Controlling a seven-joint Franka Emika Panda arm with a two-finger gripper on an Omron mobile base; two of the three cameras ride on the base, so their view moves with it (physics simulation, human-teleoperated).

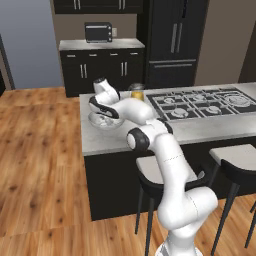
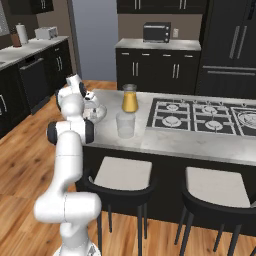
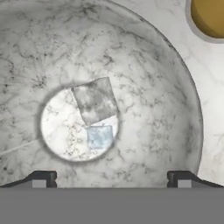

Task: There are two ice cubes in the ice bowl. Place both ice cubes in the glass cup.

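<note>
Claw point(image 3: 111, 177): spread wide, nothing between the tips, hanging straight over the bowl and looking down into it
Claw tips point(image 3: 43, 178): two dark tips at the bottom of the hand view, one left, one right, both over the bowl's inner wall
Bowl point(image 3: 166, 78): clear, shallow, greyish marbled sheen; on the island counter point(image 1: 100, 137) near its left end; arm head sits right above it in the left base view point(image 1: 106, 121)
Ice cubes: both on the bowl's flat round bottom, touching at a corner
Larger cube point(image 3: 95, 100): greyish, roughly square face, no clear long axis, rotated so its edges run a bit off the tip-to-tip line
Smaller cube point(image 3: 99, 137): bluish, square, edges close to parallel with the tip-to-tip line
Cubes vs claw: centred between the tips sideways, ahead of them, below the claw; no contact
Cup point(image 2: 125, 124): clear tumbler, upright on the counter, right of the bowl point(image 2: 96, 112) in the right base view, apart from it
Jar point(image 2: 129, 98): orange-yellow fill, behind the cup, near the stove point(image 2: 200, 116)
</note>
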